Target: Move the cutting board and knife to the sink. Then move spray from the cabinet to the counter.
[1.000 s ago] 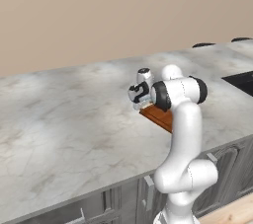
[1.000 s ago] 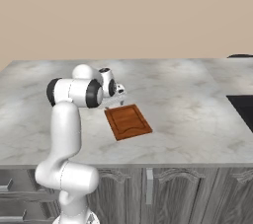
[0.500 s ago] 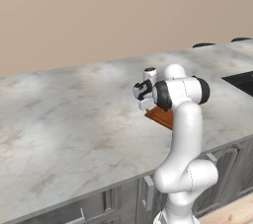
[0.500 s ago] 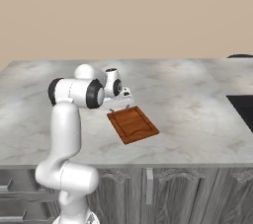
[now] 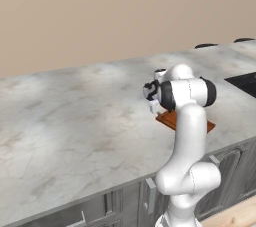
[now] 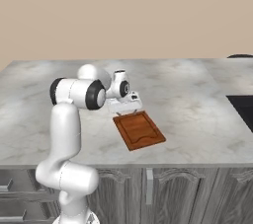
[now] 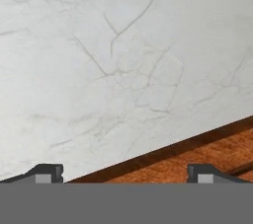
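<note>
— So where does the counter [image 6: 197, 99] sit?
— Across the middle of the right base view, with the sink [image 6: 244, 109] dark at the right edge.
— And the cutting board [image 6: 139, 130]?
— Flat near the counter's front edge, centre frame, just under the gripper [image 6: 125, 109].
— What about the fingers [image 7: 47, 172]?
— Spread wide in the hand view, holding nothing, at the board's edge.

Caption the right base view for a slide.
Panda arm's open tool pushes at the far edge of the cutting board on the marble counter, sink at right.
</note>
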Controlling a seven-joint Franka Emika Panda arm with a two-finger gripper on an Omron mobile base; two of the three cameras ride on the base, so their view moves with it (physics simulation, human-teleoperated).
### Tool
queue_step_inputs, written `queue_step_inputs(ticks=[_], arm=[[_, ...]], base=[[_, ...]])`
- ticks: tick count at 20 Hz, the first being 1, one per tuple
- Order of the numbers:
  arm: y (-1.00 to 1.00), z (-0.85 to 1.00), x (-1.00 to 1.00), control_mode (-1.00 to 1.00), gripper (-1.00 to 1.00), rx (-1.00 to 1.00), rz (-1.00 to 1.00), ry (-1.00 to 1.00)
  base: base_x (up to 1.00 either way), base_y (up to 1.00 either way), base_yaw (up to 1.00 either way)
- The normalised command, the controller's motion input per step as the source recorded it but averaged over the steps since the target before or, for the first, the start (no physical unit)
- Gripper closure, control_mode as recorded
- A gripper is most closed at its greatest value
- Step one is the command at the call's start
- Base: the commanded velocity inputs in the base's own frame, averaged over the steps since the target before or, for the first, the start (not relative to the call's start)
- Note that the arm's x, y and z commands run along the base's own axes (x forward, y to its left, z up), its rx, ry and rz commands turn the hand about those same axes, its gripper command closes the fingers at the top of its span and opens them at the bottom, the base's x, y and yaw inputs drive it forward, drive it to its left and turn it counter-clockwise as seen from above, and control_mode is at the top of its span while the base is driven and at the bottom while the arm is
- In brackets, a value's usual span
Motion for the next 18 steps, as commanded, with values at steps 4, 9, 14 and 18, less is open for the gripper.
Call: queue_step_inputs(ticks=[4, 9, 14, 18], arm=[[-0.95, -0.68, -1.00, -1.00, -1.00, -0.01, -0.11, 0.14], [-0.99, -0.70, -1.00, -1.00, -1.00, 0.00, -0.10, 0.13], [-1.00, -0.70, -1.00, -1.00, -1.00, 0.00, -0.11, 0.13], [-1.00, -0.73, -1.00, -1.00, -1.00, 0.00, -0.12, 0.15]], base=[[0.00, 0.00, 0.00], [0.00, 0.00, 0.00], [0.00, 0.00, 0.00], [0.00, 0.00, 0.00]])
